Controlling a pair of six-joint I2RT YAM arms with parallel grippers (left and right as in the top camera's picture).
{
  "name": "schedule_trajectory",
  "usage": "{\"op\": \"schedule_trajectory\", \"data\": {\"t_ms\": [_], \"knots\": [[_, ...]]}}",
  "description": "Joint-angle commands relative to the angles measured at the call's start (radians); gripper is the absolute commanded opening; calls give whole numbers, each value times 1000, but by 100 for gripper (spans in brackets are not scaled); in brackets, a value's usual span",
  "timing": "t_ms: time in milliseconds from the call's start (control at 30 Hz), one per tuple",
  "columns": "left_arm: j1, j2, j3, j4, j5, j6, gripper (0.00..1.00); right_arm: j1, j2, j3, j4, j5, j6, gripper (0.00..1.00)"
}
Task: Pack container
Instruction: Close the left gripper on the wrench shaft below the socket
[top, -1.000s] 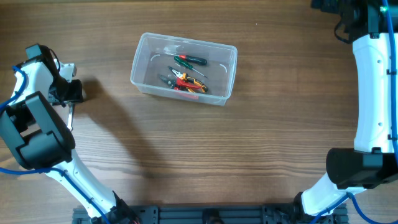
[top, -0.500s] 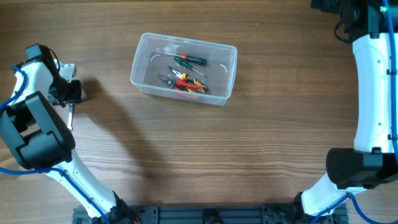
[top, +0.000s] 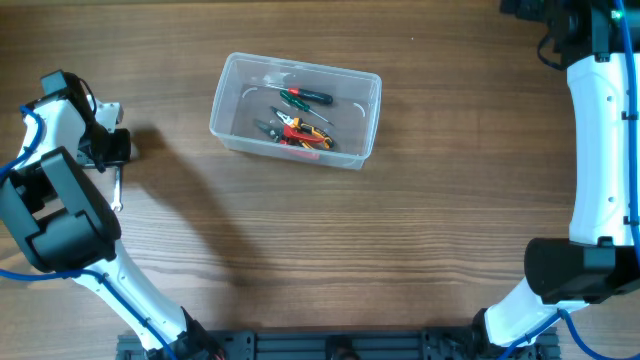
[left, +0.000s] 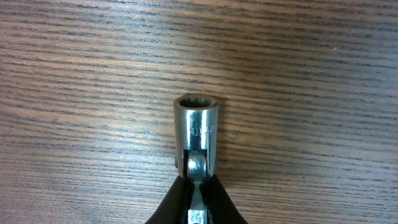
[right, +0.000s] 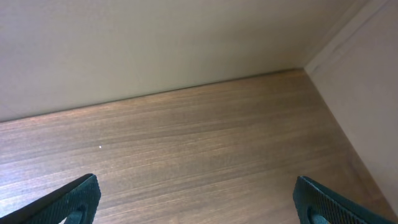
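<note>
Wood worktop (top: 400, 250) is occupied by container (top: 222, 95), hand tools (top: 300, 125) laid inside. Left of it, socket wrench (left: 196, 134) is clamped in left claw (left: 198, 186); right claw (right: 198, 205) is spread wide.

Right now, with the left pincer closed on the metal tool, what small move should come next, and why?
Probably raise the left pincer a little, ready to carry toward the container. It is shut on the chrome socket tool, which is outside the container, while other hand tools lie inside it. Whether the socket touches the table, I cannot tell.
</note>
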Motion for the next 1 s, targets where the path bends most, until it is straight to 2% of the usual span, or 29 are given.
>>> {"op": "schedule_trajectory", "data": {"t_ms": [0, 67, 300, 967], "knots": [[0, 22, -12, 6, -3, 2, 7, 5, -5, 4, 2, -1, 18, 100], [0, 22, -12, 6, -3, 2, 4, 5, -5, 4, 2, -1, 18, 100], [0, 4, 0, 5, -3, 2, 4, 5, -5, 4, 2, -1, 18, 100], [-27, -203, 185, 7, -43, 3, 4, 5, -5, 4, 2, -1, 18, 100]]}}
